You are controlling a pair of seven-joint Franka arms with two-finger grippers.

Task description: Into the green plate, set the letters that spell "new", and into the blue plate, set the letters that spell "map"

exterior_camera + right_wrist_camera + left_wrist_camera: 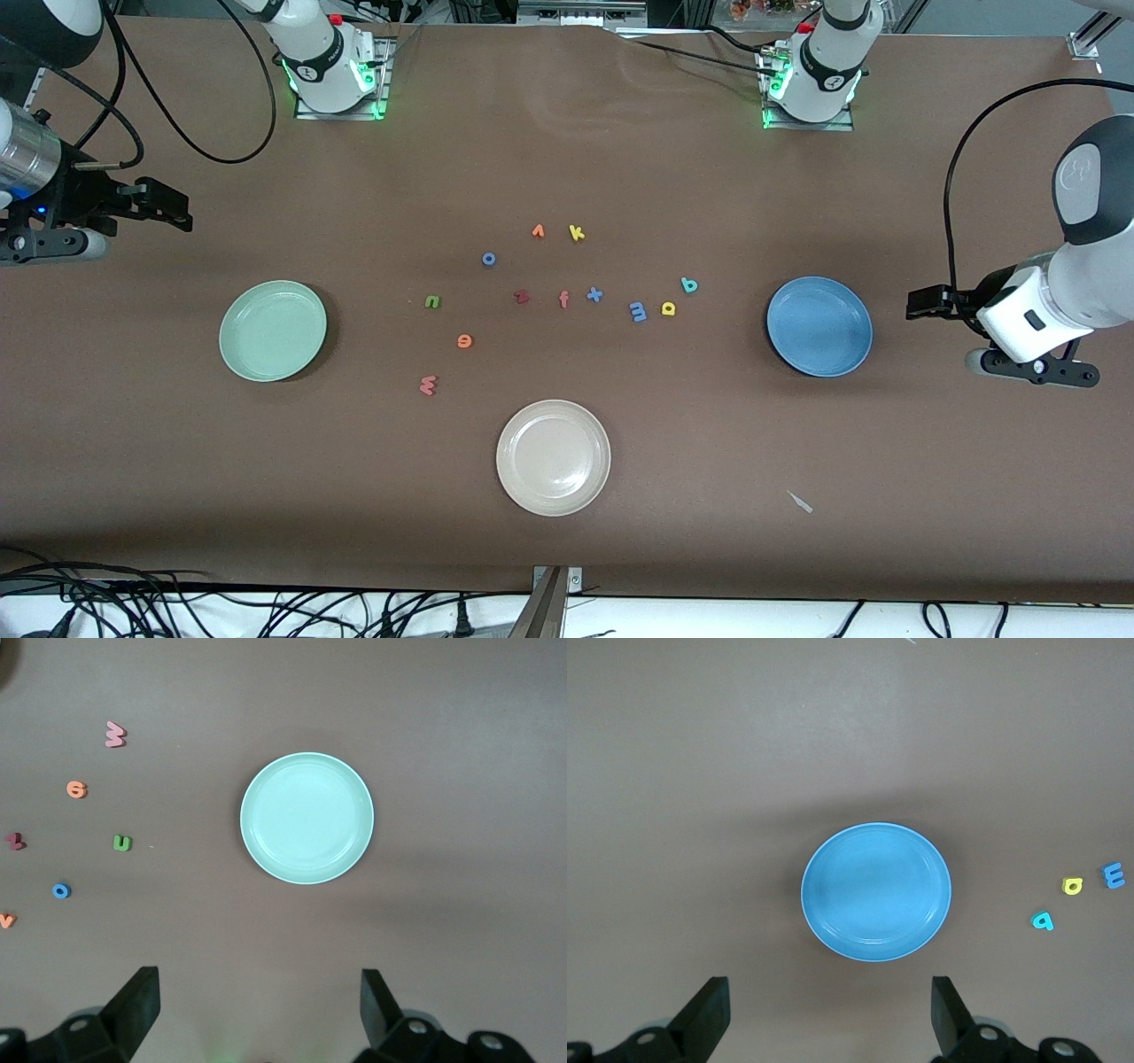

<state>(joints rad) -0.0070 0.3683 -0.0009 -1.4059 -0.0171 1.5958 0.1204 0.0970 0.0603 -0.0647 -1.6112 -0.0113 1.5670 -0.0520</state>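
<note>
Brown table [567,142] holds, going across, the right gripper [182,211] spread wide at its end, the round mint green plate [273,330], tiny foam letters n [432,301], e [465,340], w [428,385], m [638,311], a [669,308], p [689,284] in the middle, the round blue plate [819,326], and the left gripper [917,304] spread wide too.

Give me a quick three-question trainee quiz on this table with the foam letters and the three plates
1. True or false: the green plate already holds a letter.
2. Which letter lies nearest the blue plate: A) teal "p", B) green "n", C) salmon "w"?
3. What state are the left gripper and the right gripper in?

Key
1. False; it holds nothing.
2. A.
3. Both open and holding nothing: the left one is over the table beside the blue plate, the right one beside the green plate.
</note>
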